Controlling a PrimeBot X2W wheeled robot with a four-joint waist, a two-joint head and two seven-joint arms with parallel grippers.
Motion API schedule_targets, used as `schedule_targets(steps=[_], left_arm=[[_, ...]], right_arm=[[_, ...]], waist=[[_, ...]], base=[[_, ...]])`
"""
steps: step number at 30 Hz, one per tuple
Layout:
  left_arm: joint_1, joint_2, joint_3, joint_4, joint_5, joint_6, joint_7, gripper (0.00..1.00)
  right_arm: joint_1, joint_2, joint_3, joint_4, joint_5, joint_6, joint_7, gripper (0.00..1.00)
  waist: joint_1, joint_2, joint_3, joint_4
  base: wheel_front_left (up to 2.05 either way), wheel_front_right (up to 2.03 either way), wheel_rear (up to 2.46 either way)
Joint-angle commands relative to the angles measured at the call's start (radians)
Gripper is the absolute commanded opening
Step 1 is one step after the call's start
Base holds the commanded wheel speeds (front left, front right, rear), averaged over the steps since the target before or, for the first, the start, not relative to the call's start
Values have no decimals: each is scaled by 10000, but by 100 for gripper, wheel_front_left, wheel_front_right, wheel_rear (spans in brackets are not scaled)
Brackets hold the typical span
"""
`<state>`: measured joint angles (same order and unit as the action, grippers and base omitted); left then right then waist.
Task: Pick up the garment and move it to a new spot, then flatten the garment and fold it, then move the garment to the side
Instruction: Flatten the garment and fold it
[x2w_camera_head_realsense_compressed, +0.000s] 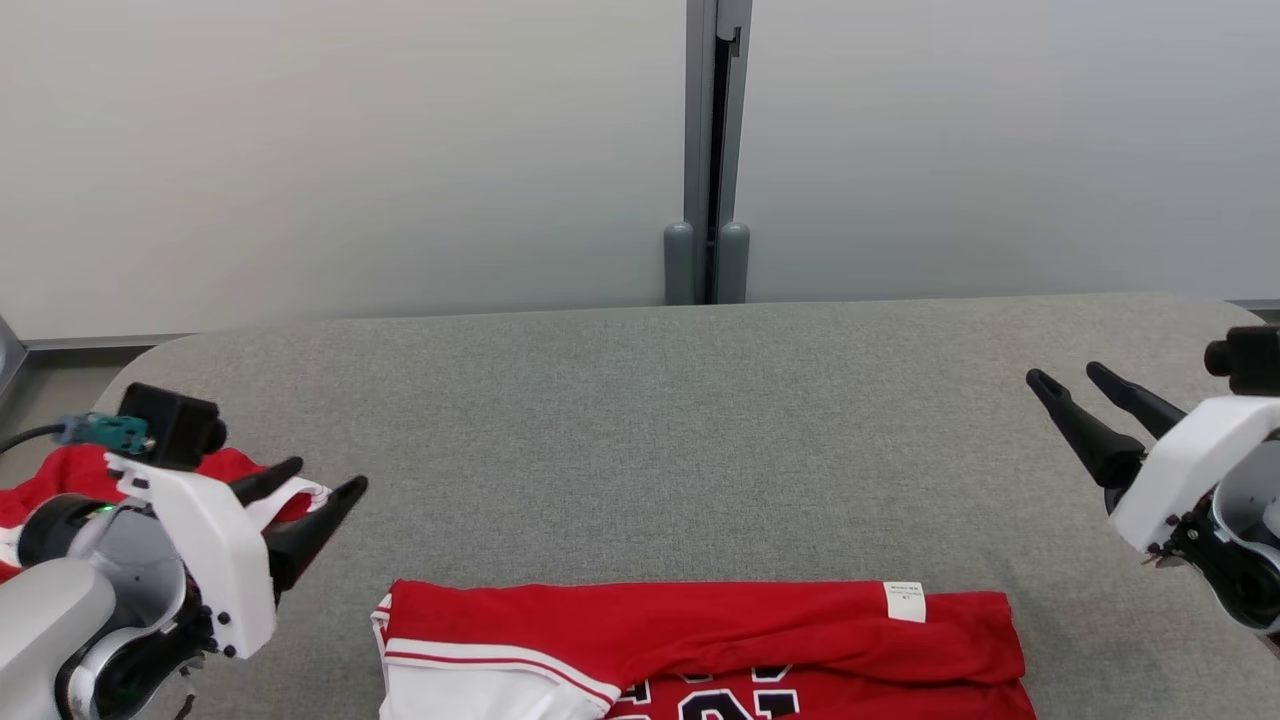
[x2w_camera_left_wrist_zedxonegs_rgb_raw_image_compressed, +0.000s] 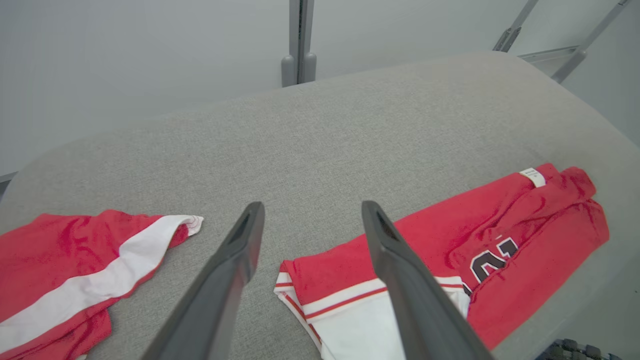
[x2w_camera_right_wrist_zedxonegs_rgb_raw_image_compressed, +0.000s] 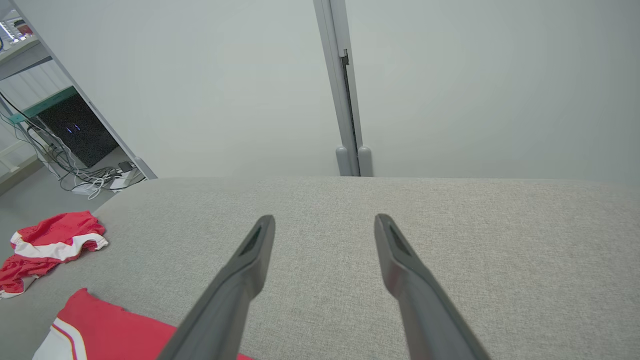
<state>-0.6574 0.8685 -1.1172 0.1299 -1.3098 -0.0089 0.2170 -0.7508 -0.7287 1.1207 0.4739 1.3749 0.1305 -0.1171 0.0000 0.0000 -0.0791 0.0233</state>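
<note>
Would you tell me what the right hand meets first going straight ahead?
Likely the bare table ahead of the right hand; nothing else lies in its line, though depth is unclear.

Folded garment (x2w_camera_head_realsense_compressed: 700, 630) cut off at bottom edge; its label (x2w_camera_head_realsense_compressed: 905, 601) unreadable

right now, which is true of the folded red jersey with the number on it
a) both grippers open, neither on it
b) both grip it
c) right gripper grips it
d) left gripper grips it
a: the left gripper and right gripper have their fingers spread and empty, apart from the folded jersey.
</note>
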Motion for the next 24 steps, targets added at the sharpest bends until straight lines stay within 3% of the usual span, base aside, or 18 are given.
schedule_targets(steps=[1, 8, 13, 18, 24], left_arm=[[181, 169, 132, -49, 242, 217, -442, 100], [1620, 719, 948, -902, 682, 1856, -3648, 100], [2839, 652, 2039, -1601, 860, 3091, -4785, 100], [4680, -575, 4511, -2230, 2475, 3754, -4811, 100], [6876, -2421, 6744, -2588, 4485, 3480, -4815, 100]], right_arm=[[238, -61, -71, -103, 32, 6, -324, 100], [1380, -170, -1113, -249, -508, 6, -1472, 100], [2855, 404, -3760, -414, -1899, 4, -1480, 100], [4999, 1423, -6466, -1156, -3791, 6, -1484, 100], [6990, 2664, -8411, -2059, -5527, 4, -1486, 100]], waist=[[0, 0, -65, 8], [0, 0, -242, -19], [0, 0, -290, 84], [0, 0, -351, 286], [0, 0, -380, 353]], base=[[0, 0, 0], [0, 0, 0], [0, 0, 0], [0, 0, 0], [0, 0, 0]])
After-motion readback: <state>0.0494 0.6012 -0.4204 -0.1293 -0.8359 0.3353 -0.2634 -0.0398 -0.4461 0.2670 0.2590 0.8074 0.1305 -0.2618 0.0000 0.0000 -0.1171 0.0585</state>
